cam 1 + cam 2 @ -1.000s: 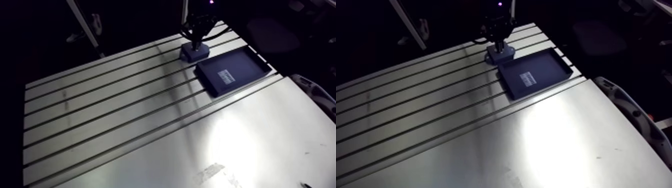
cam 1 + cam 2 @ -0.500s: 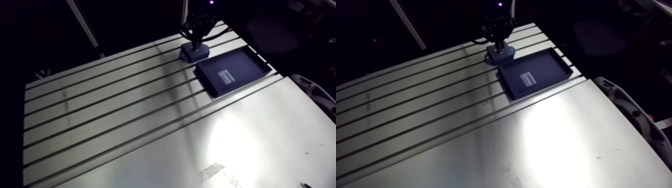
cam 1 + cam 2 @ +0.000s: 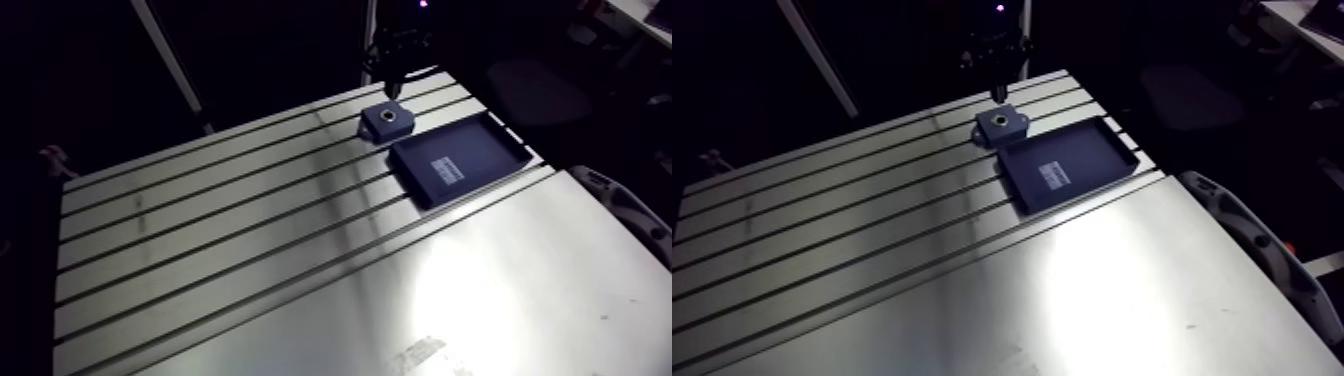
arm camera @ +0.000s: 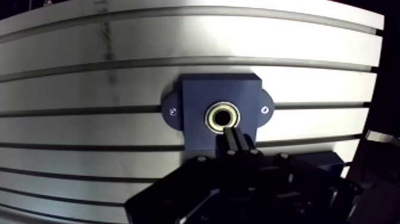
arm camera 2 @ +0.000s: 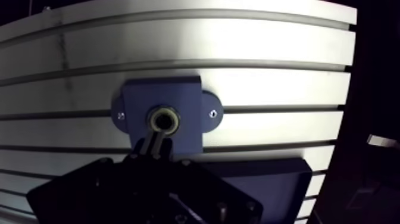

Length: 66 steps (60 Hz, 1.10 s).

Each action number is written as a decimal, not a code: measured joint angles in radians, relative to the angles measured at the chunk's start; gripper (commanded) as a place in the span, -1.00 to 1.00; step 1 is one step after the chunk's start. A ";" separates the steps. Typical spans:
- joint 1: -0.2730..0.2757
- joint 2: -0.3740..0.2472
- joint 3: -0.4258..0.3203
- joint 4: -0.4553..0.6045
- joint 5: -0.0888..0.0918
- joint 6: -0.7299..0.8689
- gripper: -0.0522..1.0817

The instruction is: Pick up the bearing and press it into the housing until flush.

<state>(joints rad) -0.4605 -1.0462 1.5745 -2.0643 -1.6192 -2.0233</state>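
Observation:
A dark blue housing point(image 4: 196, 95) with two screw ears sits on the slotted table point(image 4: 89, 77). The metal ring of the bearing point(image 4: 221, 117) sits in its round bore and looks level with the top face. In the wrist view my gripper point(image 4: 234, 134) hangs just above the housing, on the near side of the bore. Its two fingers are pressed together, shut and holding nothing. In the arm view the gripper point(image 3: 394, 90) hovers a short way above the housing point(image 3: 386, 119) at the table's far end.
A dark blue shallow tray point(image 3: 500, 140) with a white label point(image 3: 447, 168) lies right beside the housing, towards the table's right edge. Long slots run across the table, and a smooth plate point(image 3: 480, 290) covers its near part.
Earlier the gripper was down on the housing, covering the bore. Now it has risen off it, leaving the bore and bearing uncovered. The arm camera has shifted a little.

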 measured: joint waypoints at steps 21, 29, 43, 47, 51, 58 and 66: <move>0.001 -0.080 0.025 0.020 0.007 0.000 0.99; 0.005 -0.105 0.041 0.026 0.010 0.000 0.99; 0.016 -0.133 0.069 0.030 0.022 0.001 0.99; 0.017 -0.136 0.074 0.030 0.027 0.002 0.99; 0.018 -0.141 0.078 0.031 0.030 0.002 0.99; 0.020 -0.156 0.086 0.031 0.034 0.002 0.99; 0.022 -0.177 0.093 0.037 0.039 0.005 0.99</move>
<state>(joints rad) -0.4386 -1.2234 1.6670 -2.0274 -1.5805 -2.0187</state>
